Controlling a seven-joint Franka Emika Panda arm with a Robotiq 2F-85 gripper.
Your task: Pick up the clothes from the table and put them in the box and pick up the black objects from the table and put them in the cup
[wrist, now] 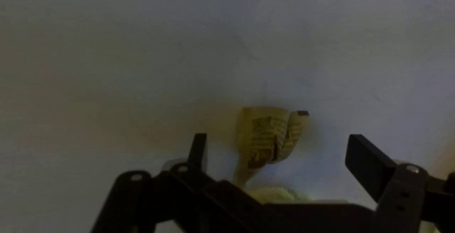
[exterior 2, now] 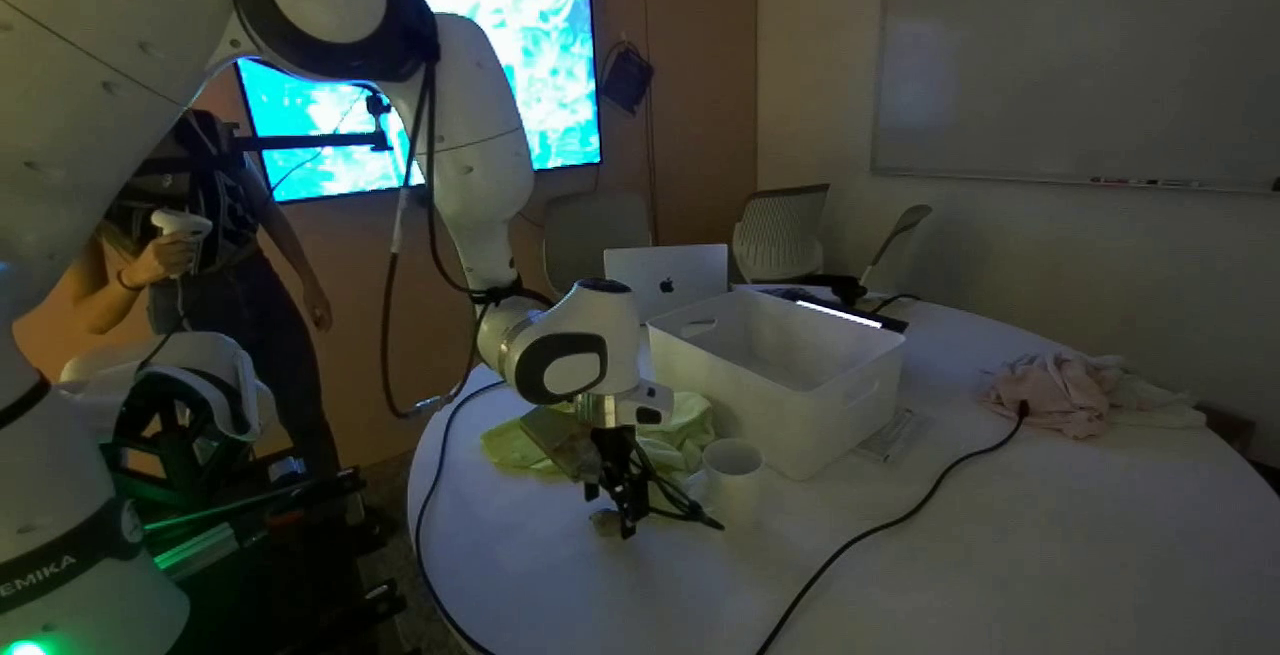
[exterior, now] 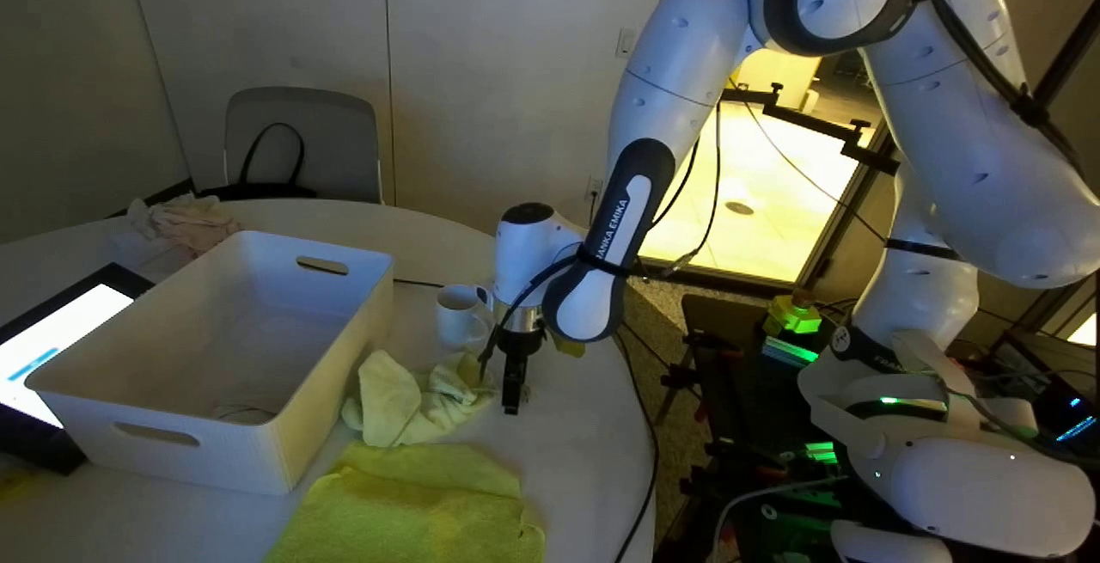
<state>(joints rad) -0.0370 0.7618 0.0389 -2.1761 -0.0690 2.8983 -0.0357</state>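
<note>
Apparently, cloth (wrist: 276, 195) lies partly hidden behind the gripper (wrist: 277, 146).

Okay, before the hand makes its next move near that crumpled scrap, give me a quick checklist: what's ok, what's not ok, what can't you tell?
1. Hand ready: ok, spread wide, gripping nothing.
2. Scrap lined up: ok, it shows between the open jaws in the wrist view.
3. Height right for gripping it: cannot tell.
4. Cup upright on the table: ok.
5. Crumpled cloth and towel in the box: not ok, both lie on the table outside it.
6. Black objects located: cannot tell.
</note>
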